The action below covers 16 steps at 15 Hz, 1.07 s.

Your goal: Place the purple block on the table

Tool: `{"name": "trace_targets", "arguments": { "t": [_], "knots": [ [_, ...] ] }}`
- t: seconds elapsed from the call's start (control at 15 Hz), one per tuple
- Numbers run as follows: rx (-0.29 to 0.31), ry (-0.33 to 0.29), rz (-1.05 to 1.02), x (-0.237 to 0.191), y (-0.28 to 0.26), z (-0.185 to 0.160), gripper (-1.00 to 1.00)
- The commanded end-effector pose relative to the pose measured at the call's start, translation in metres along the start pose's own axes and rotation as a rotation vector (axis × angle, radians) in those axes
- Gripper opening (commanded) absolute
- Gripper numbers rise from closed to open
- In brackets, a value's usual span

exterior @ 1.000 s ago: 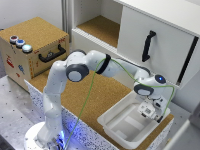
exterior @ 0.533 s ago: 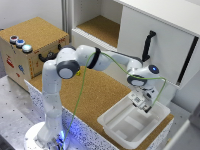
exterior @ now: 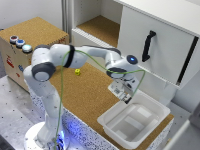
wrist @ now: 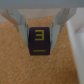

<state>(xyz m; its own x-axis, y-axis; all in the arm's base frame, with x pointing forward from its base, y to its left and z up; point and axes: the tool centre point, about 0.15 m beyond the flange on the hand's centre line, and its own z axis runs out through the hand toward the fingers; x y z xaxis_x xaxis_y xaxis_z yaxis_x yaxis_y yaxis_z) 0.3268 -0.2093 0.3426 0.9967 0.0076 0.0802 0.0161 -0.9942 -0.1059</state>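
My hand (wrist: pixel 41 31) pinches the purple block (wrist: pixel 40 41) above the desk (exterior: pixel 90 95), just beside the white tray (exterior: pixel 135 122).

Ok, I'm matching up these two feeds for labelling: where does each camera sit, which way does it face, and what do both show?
Exterior view: off the arm, raised, looking down across the table at the white tray, cabinet and button box; the whole arm shows.
Wrist view: on the wrist, looking down between the gripper fingers at the purple block over cork; only the fingers show.
Shared: gripper and cork tabletop.
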Motion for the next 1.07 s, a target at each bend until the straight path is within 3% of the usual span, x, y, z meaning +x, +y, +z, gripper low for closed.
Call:
{"name": "trace_targets", "arguments": {
  "t": [0.0,0.33,1.0],
  "knots": [
    [-0.212,-0.035,0.064,0.011,-0.041,0.080,-1.00],
    [-0.120,-0.042,0.034,0.032,-0.017,0.116,-1.00],
    [-0.099,-0.100,-0.045,0.022,0.004,0.130,-1.00]
  ]
}}
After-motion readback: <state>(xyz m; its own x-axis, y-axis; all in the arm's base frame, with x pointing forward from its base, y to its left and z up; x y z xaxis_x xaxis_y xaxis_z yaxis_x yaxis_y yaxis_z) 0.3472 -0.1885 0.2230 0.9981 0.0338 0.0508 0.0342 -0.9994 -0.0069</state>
